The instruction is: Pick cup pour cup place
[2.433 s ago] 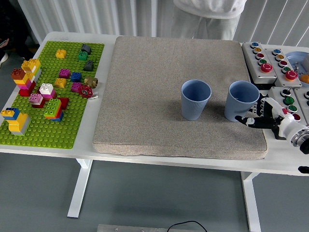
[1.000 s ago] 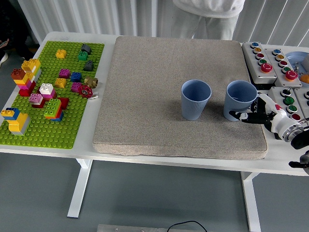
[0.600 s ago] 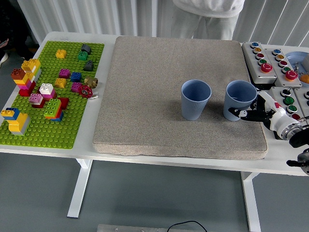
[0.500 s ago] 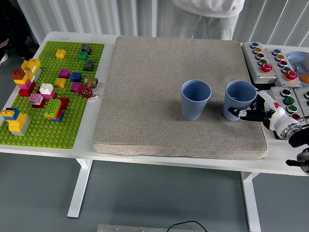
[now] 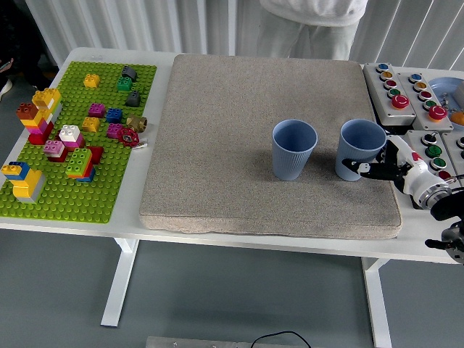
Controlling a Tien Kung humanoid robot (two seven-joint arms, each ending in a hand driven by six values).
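Two blue ribbed cups stand upright on the grey mat (image 5: pixel 239 138). One cup (image 5: pixel 293 148) is near the mat's middle. The other cup (image 5: pixel 359 150) is to its right, near the mat's right edge. My right hand (image 5: pixel 384 168) comes in from the lower right. Its fingers (image 5: pixel 366 170) are curled around the lower right side of the right cup, which rests on the mat. I cannot see what is inside either cup. My left arm is out of view.
A green baseplate (image 5: pixel 109 196) with several coloured bricks lies on the left. Grey button boxes (image 5: pixel 406 90) stand at the right edge behind my hand. A person in white stands at the far side, hands out of sight.
My right hand has moved left and closed its fingers on the right cup. The cup has shifted slightly left on the mat.
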